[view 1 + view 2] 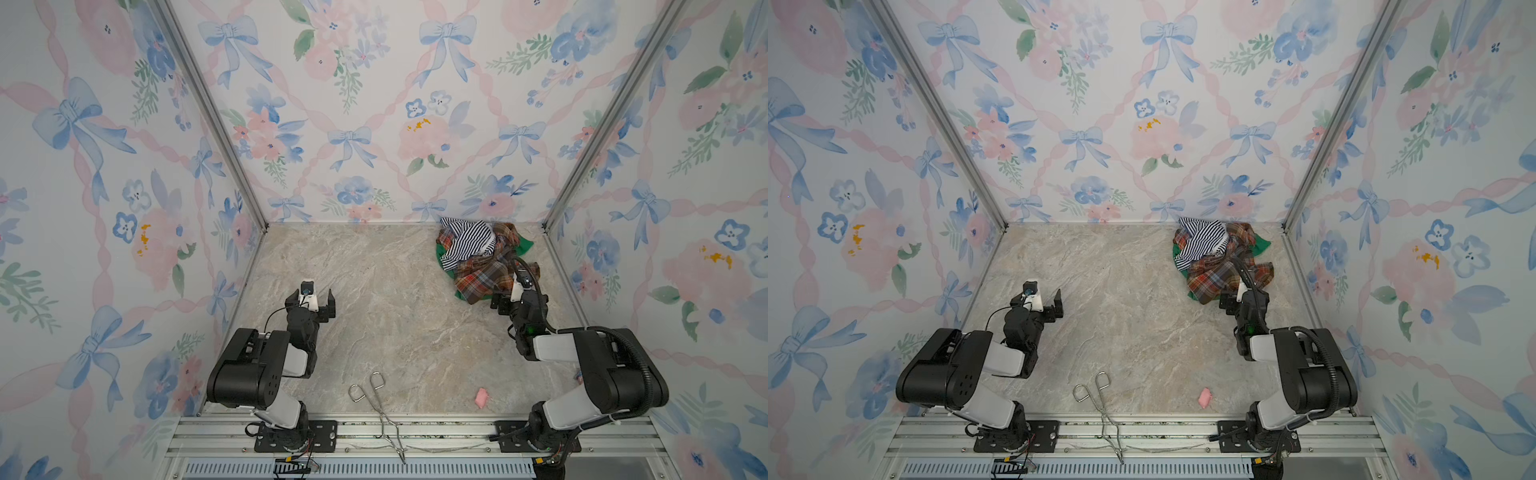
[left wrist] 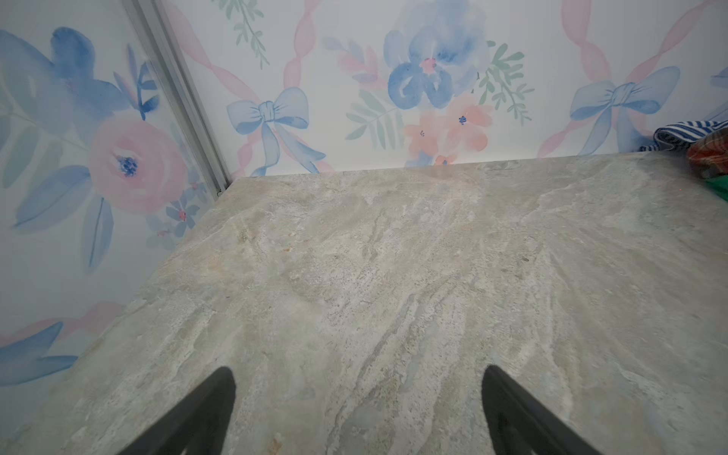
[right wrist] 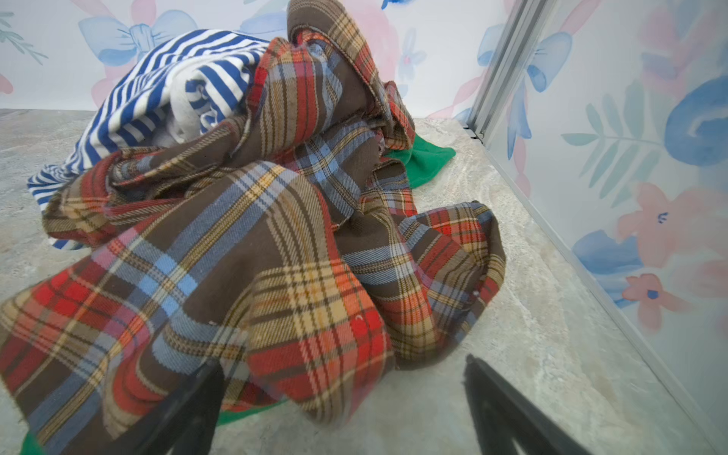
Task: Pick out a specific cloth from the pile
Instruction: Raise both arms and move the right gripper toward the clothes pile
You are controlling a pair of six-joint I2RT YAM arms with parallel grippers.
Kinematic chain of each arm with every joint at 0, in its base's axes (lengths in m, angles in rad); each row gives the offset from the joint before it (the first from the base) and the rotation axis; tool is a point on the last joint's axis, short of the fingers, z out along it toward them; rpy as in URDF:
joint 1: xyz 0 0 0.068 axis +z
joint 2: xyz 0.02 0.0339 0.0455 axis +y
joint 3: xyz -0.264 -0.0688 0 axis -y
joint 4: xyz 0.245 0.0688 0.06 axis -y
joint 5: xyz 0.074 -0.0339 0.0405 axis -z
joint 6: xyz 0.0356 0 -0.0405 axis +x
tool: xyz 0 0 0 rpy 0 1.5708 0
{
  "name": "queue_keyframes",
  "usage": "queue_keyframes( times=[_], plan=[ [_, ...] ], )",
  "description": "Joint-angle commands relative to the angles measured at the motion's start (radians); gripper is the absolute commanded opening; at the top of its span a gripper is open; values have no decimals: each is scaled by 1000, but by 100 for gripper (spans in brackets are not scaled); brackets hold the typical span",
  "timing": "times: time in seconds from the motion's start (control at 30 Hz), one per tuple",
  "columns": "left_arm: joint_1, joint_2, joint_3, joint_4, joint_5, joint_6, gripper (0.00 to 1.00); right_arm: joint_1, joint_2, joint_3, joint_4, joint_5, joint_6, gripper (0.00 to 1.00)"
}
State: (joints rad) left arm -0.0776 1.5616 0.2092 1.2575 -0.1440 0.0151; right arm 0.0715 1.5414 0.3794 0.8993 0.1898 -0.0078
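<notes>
Three garments: the pile (image 1: 482, 257) sits far right, by the back corner.
Green cloth (image 3: 427, 159): lowest layer, only its edges peek out, so it needs freeing.
Plaid shirt (image 3: 244, 252): draped over it.
Striped cloth (image 1: 469, 241): on top, far side.
Right gripper (image 3: 342, 409): spread, empty, at the near edge.
Left gripper (image 1: 318, 305): spread, empty, well apart.

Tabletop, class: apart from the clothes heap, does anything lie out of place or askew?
Yes. Metal tongs lie askew, half off the marble tabletop and across the front rail. A small pink scrap sits loose near the right arm's base, unrelated to the pile.
</notes>
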Motion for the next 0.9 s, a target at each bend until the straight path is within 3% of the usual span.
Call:
queue_keyframes(
  times=[0.0,0.53,0.63,0.73,0.87],
  plan=[
    [9,8,15,-9,16,-3,98,-6,5,15,2,-6,13,97],
    [36,-19,14,-32,68,-16,98,-2,-10,10,6,3,15,97],
    [-36,-142,-12,-69,-122,11,98,22,-148,-5,-86,48,-3,97],
    [-170,-312,45,-308,-313,46,98,52,-364,14,-317,69,0,97],
    [-333,-439,170,-593,-332,77,98,86,-577,99,-689,71,85,97]
  ],
)
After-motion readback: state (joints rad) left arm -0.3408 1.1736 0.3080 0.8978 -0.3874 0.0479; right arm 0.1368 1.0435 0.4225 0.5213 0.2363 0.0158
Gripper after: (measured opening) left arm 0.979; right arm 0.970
